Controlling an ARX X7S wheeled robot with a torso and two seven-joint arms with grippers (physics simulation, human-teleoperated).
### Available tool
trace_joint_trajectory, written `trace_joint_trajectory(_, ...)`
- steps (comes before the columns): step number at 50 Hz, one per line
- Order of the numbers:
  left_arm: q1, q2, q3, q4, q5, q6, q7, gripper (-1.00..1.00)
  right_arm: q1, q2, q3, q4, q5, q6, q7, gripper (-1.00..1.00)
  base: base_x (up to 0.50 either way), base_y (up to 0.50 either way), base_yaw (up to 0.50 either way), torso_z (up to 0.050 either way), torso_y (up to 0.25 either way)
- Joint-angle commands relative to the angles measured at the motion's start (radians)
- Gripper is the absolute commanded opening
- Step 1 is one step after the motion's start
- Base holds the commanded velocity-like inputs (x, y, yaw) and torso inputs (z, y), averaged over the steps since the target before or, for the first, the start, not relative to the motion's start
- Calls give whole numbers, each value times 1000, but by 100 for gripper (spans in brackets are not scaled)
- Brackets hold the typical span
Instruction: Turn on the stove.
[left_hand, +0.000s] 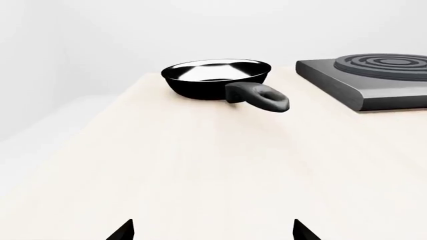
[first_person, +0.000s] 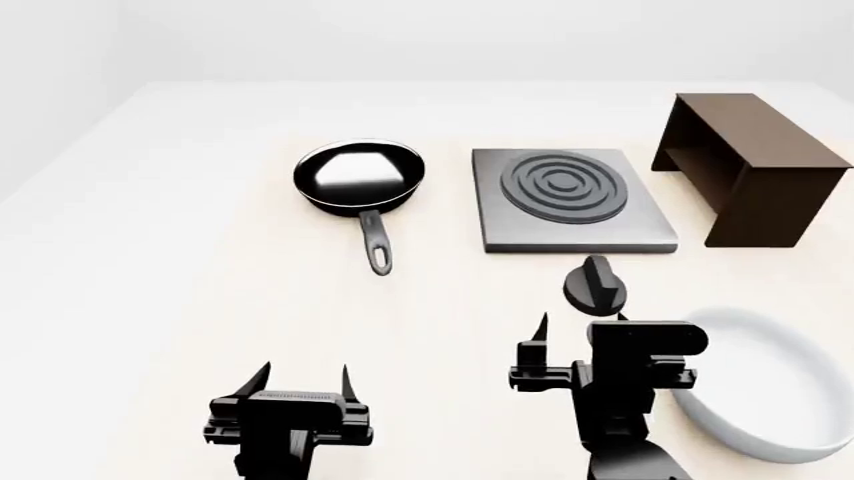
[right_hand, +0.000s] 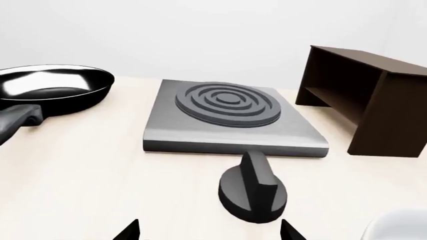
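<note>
The knob (first_person: 595, 285) sat just before the stove (first_person: 571, 200), frying pan (first_person: 360, 180) beside it, shelf (first_person: 747, 165) opposite. Right gripper (first_person: 582, 330) hovered near the knob, spread wide, empty; left gripper (first_person: 307, 380) likewise.

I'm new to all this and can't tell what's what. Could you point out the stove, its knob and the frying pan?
stove (first_person: 571, 200): head view, on the ringed burner's outer ring.
knob (first_person: 595, 284): head view, on the raised ridge across its top.
frying pan (first_person: 358, 172): head view, on the shiny inside of the bowl.
</note>
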Motion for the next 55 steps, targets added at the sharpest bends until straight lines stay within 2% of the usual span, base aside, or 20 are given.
trace_joint_trajectory(1,-2,-2,3,-2,-3,1,-3,100,2,0,-3,2,3,-1,1,100,0,0,0,0,0)
trace_joint_trajectory(10,-3,-4,7,-1,-3,-1,-5,100,0,4,0,1,19,-6,-10,100,8,0,0,0,0)
trace_joint_trajectory(33,-6,-7,13,-7,-7,3,-10,100,3,3,-5,15,16,-13,2,100,179,0,0,0,1)
trace_joint_trajectory(55,-8,-11,19,-8,-11,6,-15,100,5,8,-17,16,11,-20,8,100,1,0,0,0,0)
